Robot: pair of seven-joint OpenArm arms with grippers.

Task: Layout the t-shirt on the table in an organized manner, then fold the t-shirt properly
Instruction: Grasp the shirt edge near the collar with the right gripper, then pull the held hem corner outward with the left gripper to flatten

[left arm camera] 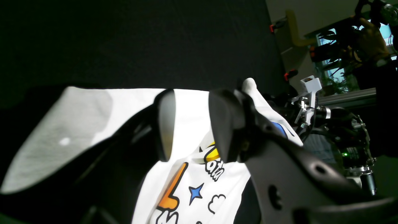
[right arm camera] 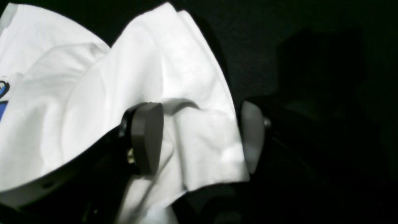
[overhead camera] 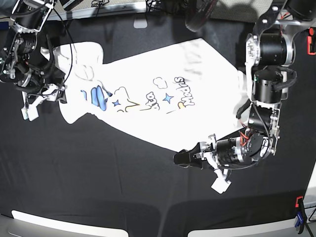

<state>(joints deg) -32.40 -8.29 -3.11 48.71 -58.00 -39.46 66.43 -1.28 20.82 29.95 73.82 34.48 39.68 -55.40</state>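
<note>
The white t-shirt (overhead camera: 148,74) lies spread on the black table (overhead camera: 98,173), print side up, running from upper right to left. My left gripper (overhead camera: 181,158) is open at the shirt's near edge. In the left wrist view its gripper (left arm camera: 192,124) has parted jaws, with the printed cloth (left arm camera: 192,186) showing between and below them. My right gripper (overhead camera: 58,93) is at the shirt's left end. In the right wrist view its gripper (right arm camera: 199,137) is open wide and straddles a rumpled plain white fold (right arm camera: 155,62) at the cloth's edge, with black table (right arm camera: 295,46) beside it.
Red clamps (left arm camera: 273,27) (left arm camera: 289,74) hold the table cloth at its far edge in the left wrist view. A red clamp (overhead camera: 311,47) and a blue and red clamp (overhead camera: 297,217) sit on the right edge. Cables and gear lie beyond the far edge.
</note>
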